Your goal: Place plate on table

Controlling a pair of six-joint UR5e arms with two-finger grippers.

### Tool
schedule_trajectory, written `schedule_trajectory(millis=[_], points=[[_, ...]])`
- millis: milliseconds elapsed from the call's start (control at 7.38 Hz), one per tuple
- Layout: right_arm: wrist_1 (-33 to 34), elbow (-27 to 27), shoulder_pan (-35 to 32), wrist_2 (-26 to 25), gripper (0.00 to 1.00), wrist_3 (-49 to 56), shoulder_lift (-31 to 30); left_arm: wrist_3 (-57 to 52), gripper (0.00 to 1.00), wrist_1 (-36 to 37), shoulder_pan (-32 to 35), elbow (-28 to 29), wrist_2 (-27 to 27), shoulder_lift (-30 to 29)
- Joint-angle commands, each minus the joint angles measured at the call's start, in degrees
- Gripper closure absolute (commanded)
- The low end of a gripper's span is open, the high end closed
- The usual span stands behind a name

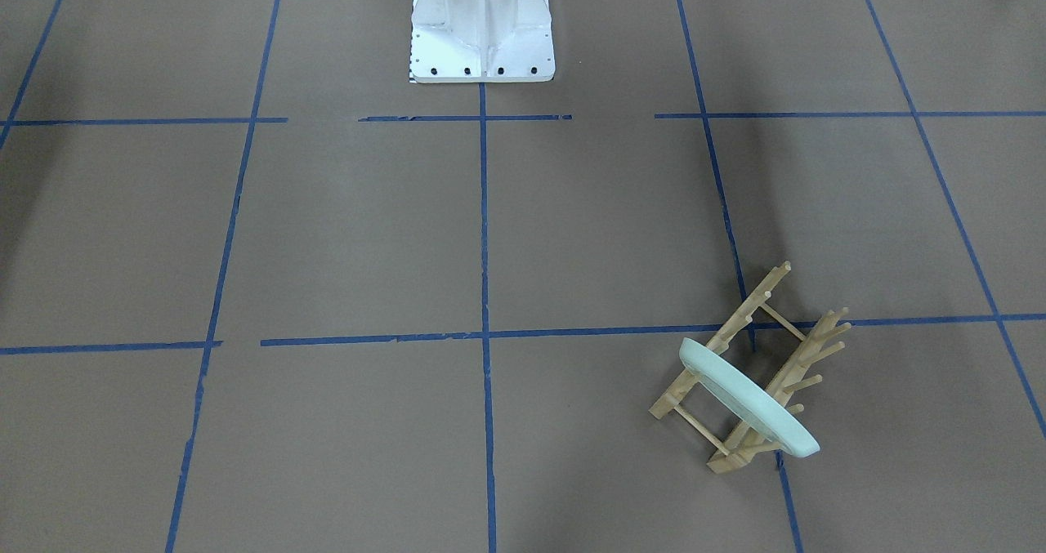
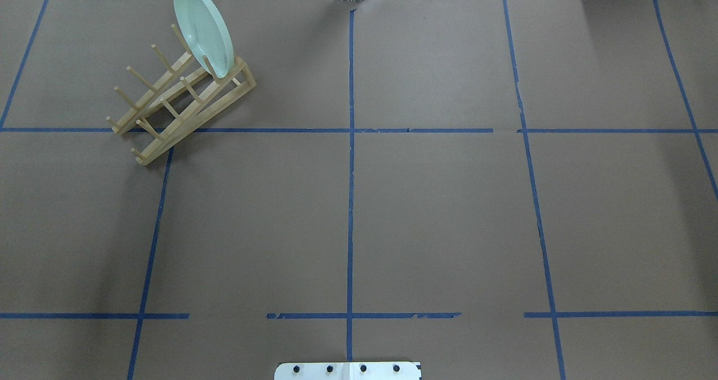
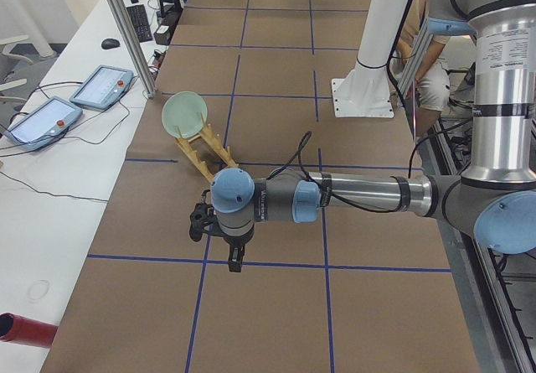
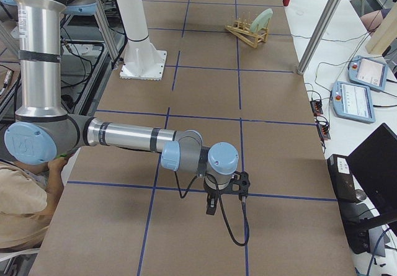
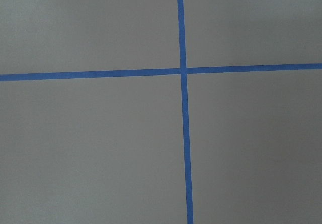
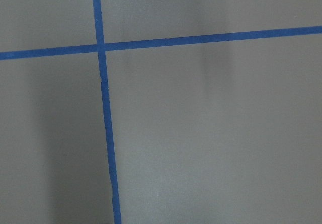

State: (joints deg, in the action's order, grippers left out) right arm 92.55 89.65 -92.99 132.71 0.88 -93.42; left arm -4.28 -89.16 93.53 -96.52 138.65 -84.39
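Note:
The pale mint-green plate (image 1: 748,398) stands on edge in the end slot of a light wooden peg rack (image 1: 756,349), leaning slightly. In the overhead view the plate (image 2: 202,29) and rack (image 2: 168,105) sit at the far left of the table (image 2: 437,211). My left gripper (image 3: 237,260) shows only in the left side view, well above the table, well short of the plate (image 3: 184,113). My right gripper (image 4: 211,206) shows only in the right side view, far from the plate (image 4: 263,18). I cannot tell whether either is open or shut. Both wrist views show only tape lines.
The white robot base plate (image 1: 482,38) stands at mid-table on the robot's side. Aluminium posts (image 3: 126,29) (image 4: 316,34) rise at the table's far edge. Teach pendants (image 3: 100,86) (image 4: 353,99) lie on the white bench beyond. A person (image 4: 25,214) sits behind the robot.

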Motion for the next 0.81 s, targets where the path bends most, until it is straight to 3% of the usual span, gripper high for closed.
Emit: schedule_trajectory(millis=[0, 135, 406, 677], points=[[0.0, 0.0, 0.0, 0.0, 0.00, 0.0, 0.1, 0.7, 0.00, -2.0, 0.2, -0.8, 7.7, 1.8], [0.0, 0.0, 0.0, 0.0, 0.00, 0.0, 0.1, 6.0, 0.00, -5.0, 0.0, -0.7, 8.6, -0.1], [0.0, 0.0, 0.0, 0.0, 0.00, 0.0, 0.0, 30.5, 0.00, -20.3, -1.8, 0.4, 8.9, -3.7], [0.0, 0.0, 0.0, 0.0, 0.00, 0.0, 0.0, 48.0, 0.00, -34.9, -6.1, 2.5, 8.9, -6.6]])
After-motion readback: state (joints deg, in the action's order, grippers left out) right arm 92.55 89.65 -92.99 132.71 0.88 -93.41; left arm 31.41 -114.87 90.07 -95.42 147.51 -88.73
